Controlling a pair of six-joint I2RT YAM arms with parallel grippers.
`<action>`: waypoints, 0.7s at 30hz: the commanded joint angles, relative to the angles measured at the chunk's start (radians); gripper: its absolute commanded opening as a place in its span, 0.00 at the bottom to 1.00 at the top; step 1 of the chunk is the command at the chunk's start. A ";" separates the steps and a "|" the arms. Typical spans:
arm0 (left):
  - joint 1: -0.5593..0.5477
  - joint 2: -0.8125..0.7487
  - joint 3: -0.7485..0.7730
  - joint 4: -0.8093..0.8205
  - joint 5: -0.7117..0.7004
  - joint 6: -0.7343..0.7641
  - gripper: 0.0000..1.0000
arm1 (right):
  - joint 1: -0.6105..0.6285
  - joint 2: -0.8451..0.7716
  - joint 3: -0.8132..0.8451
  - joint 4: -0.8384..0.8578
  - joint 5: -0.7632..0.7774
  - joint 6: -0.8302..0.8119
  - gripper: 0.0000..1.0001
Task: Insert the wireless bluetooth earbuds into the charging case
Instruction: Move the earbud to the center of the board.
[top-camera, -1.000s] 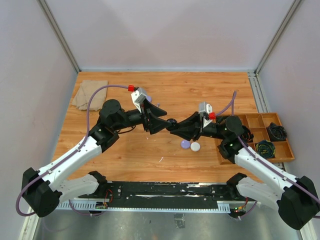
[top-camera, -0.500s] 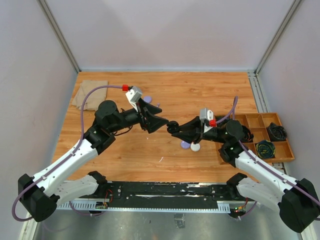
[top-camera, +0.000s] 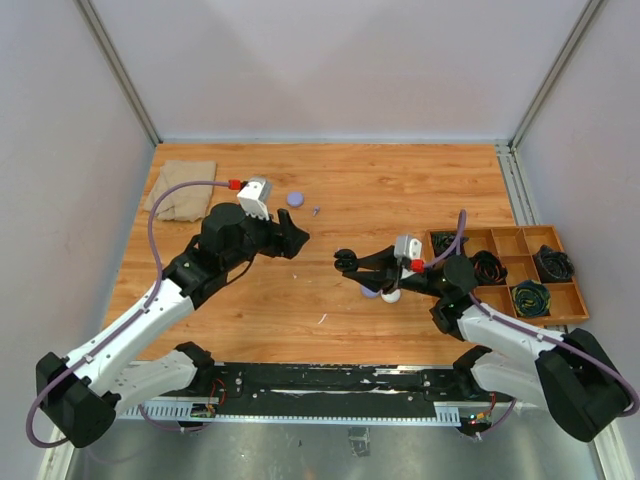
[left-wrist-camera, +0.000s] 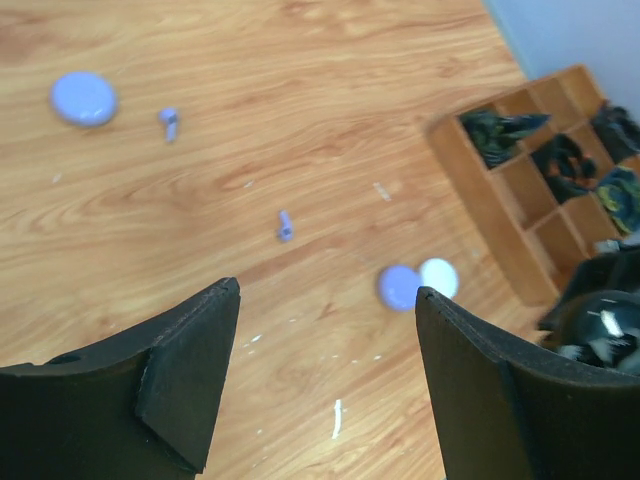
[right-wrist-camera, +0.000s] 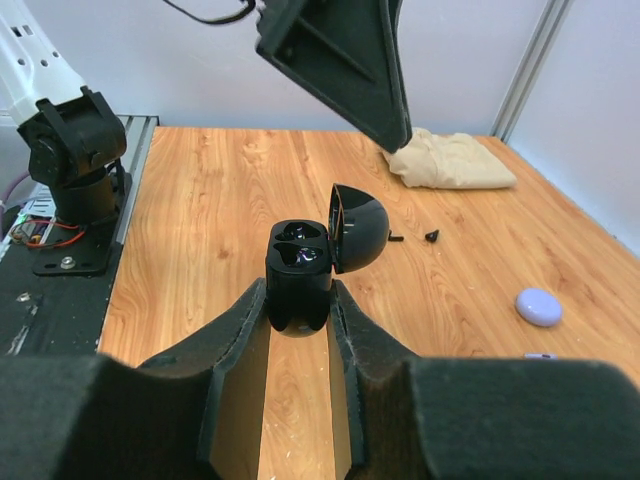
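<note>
My right gripper (right-wrist-camera: 298, 300) is shut on a black charging case (right-wrist-camera: 298, 262), held upright above the table with its lid (right-wrist-camera: 358, 228) hinged open; two glossy sockets show. In the top view the right gripper (top-camera: 352, 264) holds the case (top-camera: 345, 258) at mid-table. My left gripper (left-wrist-camera: 328, 292) is open and empty, to the left of the case in the top view (top-camera: 294, 240). Two pale purple earbuds (left-wrist-camera: 169, 122) (left-wrist-camera: 285, 226) lie on the wood. Two black earbuds (right-wrist-camera: 396, 238) (right-wrist-camera: 432, 236) lie beyond the case.
A purple round case (left-wrist-camera: 83, 98) lies at the back, near the middle; a purple one (left-wrist-camera: 400, 287) and a white one (left-wrist-camera: 438, 277) lie together by the right arm. A wooden compartment tray (top-camera: 505, 243) with coiled cables stands at right. A beige cloth (top-camera: 180, 190) lies at the back left.
My left gripper has pulled back to the left, away from the black case, uncovering the far purple case and an earbud. My right gripper has shifted slightly with the case.
</note>
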 joint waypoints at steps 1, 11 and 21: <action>0.066 0.011 -0.025 -0.080 -0.085 -0.029 0.76 | 0.012 0.030 0.003 0.216 -0.020 -0.037 0.07; 0.252 0.118 -0.027 -0.147 -0.020 -0.067 0.76 | 0.012 -0.001 0.036 0.031 -0.101 -0.160 0.07; 0.399 0.310 0.023 -0.196 -0.026 -0.061 0.75 | 0.012 -0.046 0.009 -0.007 -0.080 -0.150 0.06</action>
